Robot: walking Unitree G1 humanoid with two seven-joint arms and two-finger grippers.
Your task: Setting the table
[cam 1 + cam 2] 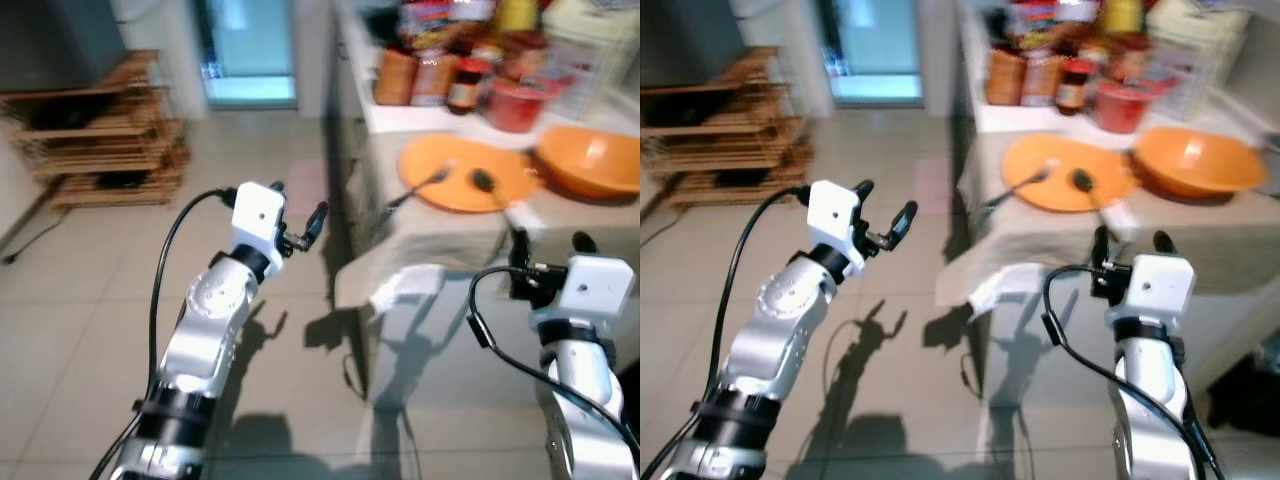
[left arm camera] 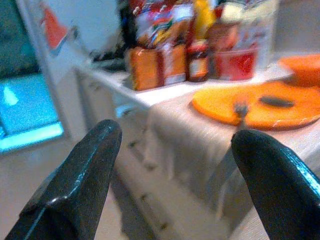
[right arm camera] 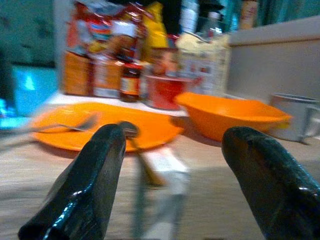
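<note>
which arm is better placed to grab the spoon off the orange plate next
Right, probably. The right pincer hangs open at the table edge, just short of the spoon on the orange plate. The left pincer, also open, is out over the floor beside the table.

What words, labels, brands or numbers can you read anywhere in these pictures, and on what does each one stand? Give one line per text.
None can be read.
Packets: printed in red and yellow, too blurred to read.
Jars: labels show, too blurred to read.
Red tub: no lettering can be made out.
Orange plate, orange bowl: no markings to be seen.
</note>
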